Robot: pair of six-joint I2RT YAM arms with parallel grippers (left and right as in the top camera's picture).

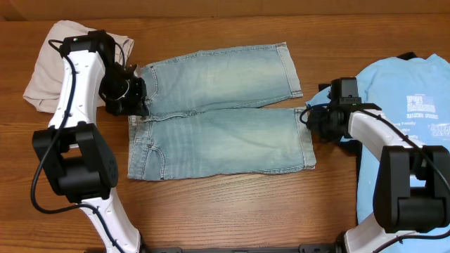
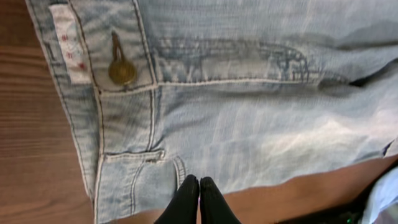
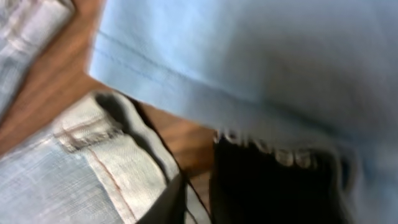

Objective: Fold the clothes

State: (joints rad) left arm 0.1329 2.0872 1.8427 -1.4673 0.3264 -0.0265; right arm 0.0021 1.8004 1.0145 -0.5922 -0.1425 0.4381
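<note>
Black fingertips (image 2: 188,190) of the left gripper (image 2: 199,182) are pressing together with no gap showing, hovering above the waistband edge of the jeans (image 1: 218,119), which are lying flat just ahead of them. A wooden table (image 1: 232,211) is carrying everything. The right gripper (image 1: 311,117) is reaching low toward the leg hem just before it, its arm crossing over the T-shirt (image 1: 408,105). Its wrist view is blurring too much to tell its opening.

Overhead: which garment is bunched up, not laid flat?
The beige trousers at the far-left corner, a crumpled heap. The denim jeans lie spread flat in the centre; the sky-blue T-shirt lies flat on the right.
</note>
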